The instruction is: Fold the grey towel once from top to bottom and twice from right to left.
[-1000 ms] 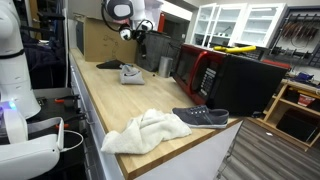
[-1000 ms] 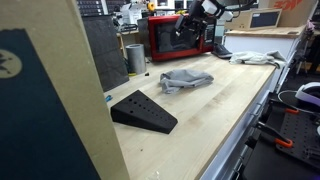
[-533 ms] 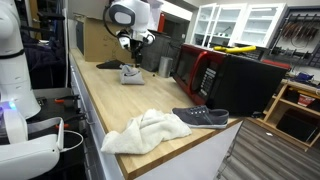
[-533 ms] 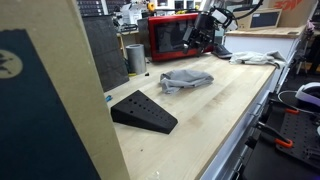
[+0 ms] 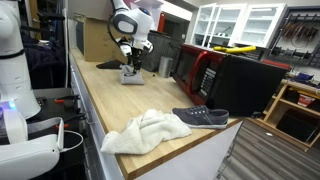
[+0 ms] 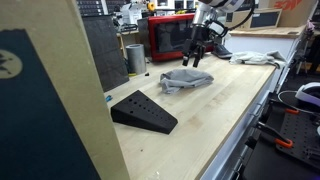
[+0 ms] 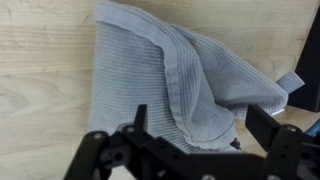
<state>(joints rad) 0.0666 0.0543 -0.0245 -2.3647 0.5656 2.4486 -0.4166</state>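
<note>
The grey towel (image 5: 132, 76) lies crumpled on the wooden counter, far back in an exterior view and mid-counter in the exterior view (image 6: 185, 79). In the wrist view it (image 7: 160, 70) fills most of the frame, with a folded-over hem in the middle. My gripper (image 5: 130, 63) hangs open just above the towel; it also shows in an exterior view (image 6: 195, 56). In the wrist view its two black fingers (image 7: 200, 125) straddle the towel's lower edge, with nothing held between them.
A white cloth (image 5: 145, 130) and a dark shoe (image 5: 202, 116) lie near the counter's end. A black wedge (image 6: 143, 110) sits on the counter. A red microwave (image 6: 172, 38) and a metal cup (image 6: 135, 57) stand behind the towel.
My gripper has moved down over the grey towel. The towel has not moved.
</note>
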